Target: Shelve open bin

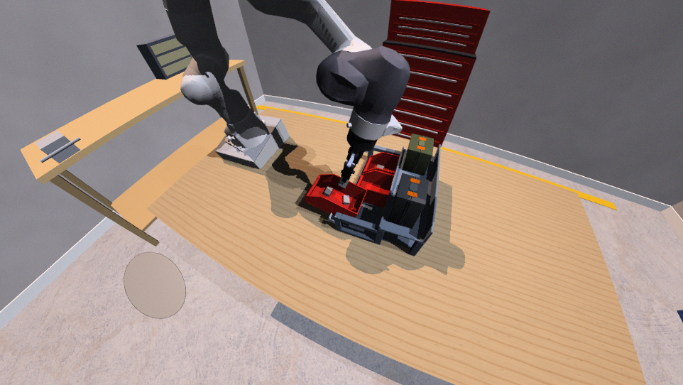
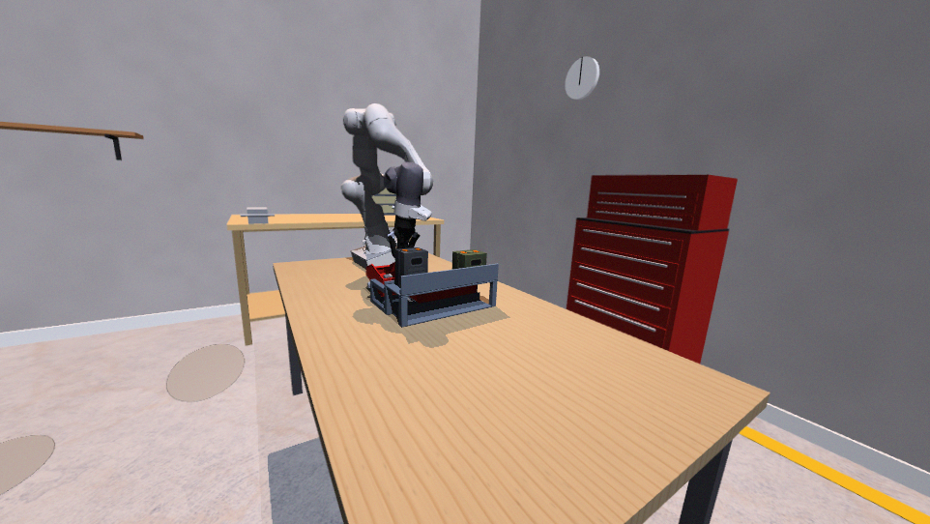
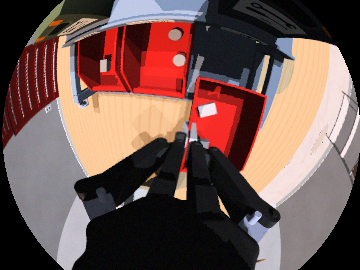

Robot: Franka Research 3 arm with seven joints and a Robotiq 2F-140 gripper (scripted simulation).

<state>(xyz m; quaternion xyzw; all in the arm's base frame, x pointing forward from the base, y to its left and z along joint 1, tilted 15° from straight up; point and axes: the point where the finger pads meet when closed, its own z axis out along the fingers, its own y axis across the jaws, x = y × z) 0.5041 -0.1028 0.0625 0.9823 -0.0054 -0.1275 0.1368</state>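
Top, exterior and wrist views. The gripper [image 1: 343,180] is pinching one thin side wall of the red open bin [image 1: 334,196], its fingers drawn almost fully together on that wall, as the wrist view shows [image 3: 188,131]. The bin [image 3: 227,122] is hanging just in front of the grey shelf [image 1: 356,224], its rear end meeting the dark free place beside the two red bins [image 1: 382,162] already in the row; its front end is projecting out over the tabletop [image 1: 478,286]. Two small grey parts [image 1: 329,190] are lying on its floor. A dark case [image 1: 406,196] and a green case [image 1: 420,148] are standing on the board above the row. Whether the bin's underside is touching the front lip cannot be told from these views.

Judged step: feeding the bin rearward into its place. To do this well, the arm is best carrying the bin's rear end over the lip first, then lowering it before the rear reaches the overhanging board, since the clearance under that board is slight. The bin should be travelling straight along the slot, parallel to its neighbour, so that it is not nudging that bin askew. A one-wall pinch is allowing the bin to swing; slow, level motion is keeping the parts from sliding out. Release is fitting only once the floor is bearing the bin behind the lip.
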